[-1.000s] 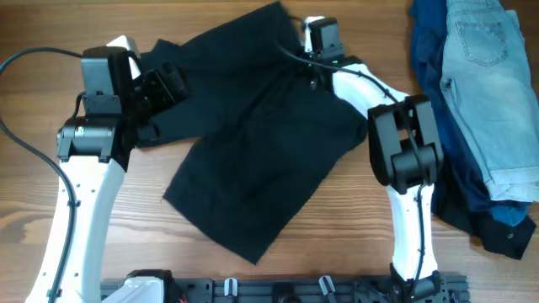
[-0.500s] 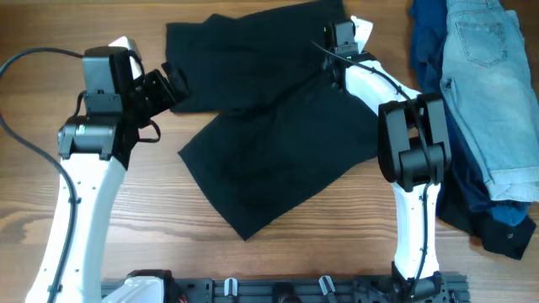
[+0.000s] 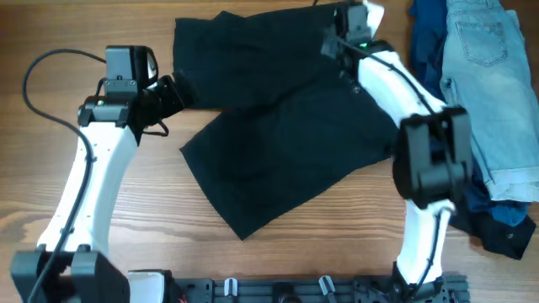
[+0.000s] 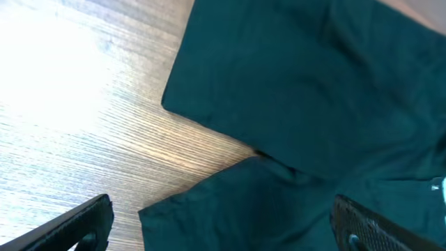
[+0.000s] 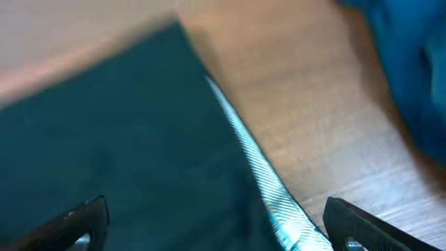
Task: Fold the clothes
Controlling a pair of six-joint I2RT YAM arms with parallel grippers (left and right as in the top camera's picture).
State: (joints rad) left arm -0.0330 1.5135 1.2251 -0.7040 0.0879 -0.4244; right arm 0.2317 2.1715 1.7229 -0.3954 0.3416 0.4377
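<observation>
the black shorts [image 3: 286, 143] are lying spread flat in the middle of the table [image 3: 168, 244]. the waist is pointing toward the far right, and the two legs are fanning out, one to the far left and one toward the near edge. this flat spread looks like the groundwork for a fold, since a smooth layer is giving clean edges to bring together.

the left claw [image 3: 173, 91] is hovering just beside the hem of the far leg, near the notch [image 4: 258, 155] where the legs are parting. its fingers are standing wide apart with nothing between them. it seems to be lining up for a pinch on that hem.

the right claw [image 3: 347, 29] is sitting over the far corner of the waist, also spread apart and gripping nothing. the pale lining [image 5: 261, 178] of the waistband is running beneath it, between the fingers. i cannot tell whether the tips are touching the cloth. with a claw at each end, the arms appear to be getting ready to lift one side over the other.

the denim shorts [image 3: 497, 84] are lying on top of the dark blue clothes [image 3: 429, 42] at the right edge. that pile is sitting near the waist but apart from it, likely waiting its turn out of the working area.
</observation>
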